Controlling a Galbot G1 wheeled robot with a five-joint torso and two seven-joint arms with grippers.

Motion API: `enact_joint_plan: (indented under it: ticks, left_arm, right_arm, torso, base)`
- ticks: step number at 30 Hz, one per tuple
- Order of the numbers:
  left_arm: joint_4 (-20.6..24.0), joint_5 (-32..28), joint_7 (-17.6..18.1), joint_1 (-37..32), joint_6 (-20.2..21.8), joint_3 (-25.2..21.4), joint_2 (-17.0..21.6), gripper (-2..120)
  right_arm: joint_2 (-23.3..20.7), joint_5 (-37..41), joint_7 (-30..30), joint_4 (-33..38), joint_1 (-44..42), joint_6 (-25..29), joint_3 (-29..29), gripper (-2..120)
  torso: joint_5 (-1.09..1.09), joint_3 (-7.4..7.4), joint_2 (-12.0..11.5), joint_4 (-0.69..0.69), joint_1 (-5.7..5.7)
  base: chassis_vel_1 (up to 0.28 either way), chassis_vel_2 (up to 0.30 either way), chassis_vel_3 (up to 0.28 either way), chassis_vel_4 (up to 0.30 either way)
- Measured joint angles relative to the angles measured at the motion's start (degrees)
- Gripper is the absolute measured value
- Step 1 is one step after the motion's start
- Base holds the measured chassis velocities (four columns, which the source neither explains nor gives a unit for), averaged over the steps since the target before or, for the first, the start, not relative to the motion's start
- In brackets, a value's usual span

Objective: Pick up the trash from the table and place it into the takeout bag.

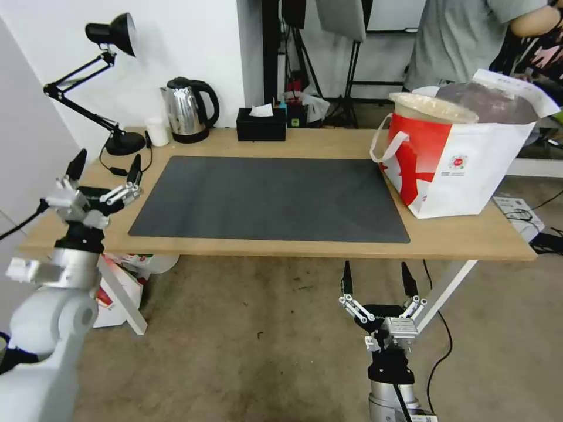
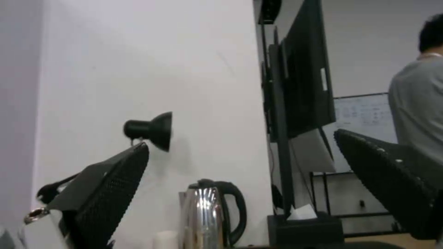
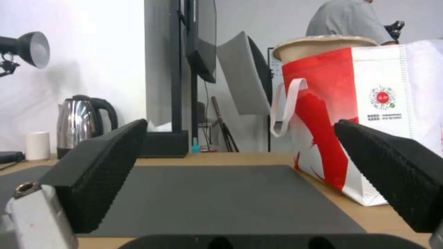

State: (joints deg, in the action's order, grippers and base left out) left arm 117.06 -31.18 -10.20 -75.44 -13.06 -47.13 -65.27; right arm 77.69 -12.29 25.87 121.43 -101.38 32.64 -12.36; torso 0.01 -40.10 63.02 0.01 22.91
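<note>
The takeout bag [image 1: 463,170], white with a red side panel and a white loop handle, stands on the right end of the light-wood table [image 1: 293,249]. A beige bowl of trash [image 1: 431,107] rests in its open mouth, and in the right wrist view this bowl [image 3: 323,45] tops the bag [image 3: 383,131]. The dark grey mat [image 1: 270,199] lies bare. My left gripper [image 1: 107,164] hovers open over the table's left end, holding nothing. My right gripper [image 1: 376,275] is open in front of the table, higher than its top, fingers pointing at the mat [image 3: 217,193].
A steel kettle [image 1: 187,110], a small white cup [image 1: 156,131], a black desk lamp [image 1: 111,35] and a black tissue box [image 1: 261,124] line the table's back edge. Red-and-white items [image 1: 117,281] sit on the floor under the left end. A person [image 1: 463,35] stands behind the bag.
</note>
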Motion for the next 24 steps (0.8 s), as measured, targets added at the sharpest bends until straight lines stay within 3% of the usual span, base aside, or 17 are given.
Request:
enact_joint_plan:
  ticks: [7,17,24]
  left_arm:
    - [1.9,3.9,2.3,-5.9,-5.8,0.9,-8.6,100]
    - [3.2,6.1,3.1,-12.8,-11.7,0.6,-12.1,100]
    - [1.1,7.9,2.3,-15.4,-15.2,1.5,-14.9,100]
  right_arm:
    - [0.0,0.0,0.0,0.0,0.0,0.0,0.0,100]
    - [0.0,0.0,0.0,0.0,0.0,0.0,0.0,100]
    - [0.0,0.0,0.0,0.0,0.0,0.0,0.0,100]
  torso:
    - [0.0,0.0,0.0,-0.01,0.0]
    - [0.0,0.0,0.0,0.0,0.0]
    - [-0.01,0.0,0.0,-0.01,0.01]
  base:
    - [0.0,0.0,0.0,0.0]
    - [0.0,0.0,0.0,0.0]
    - [0.0,0.0,0.0,0.0]
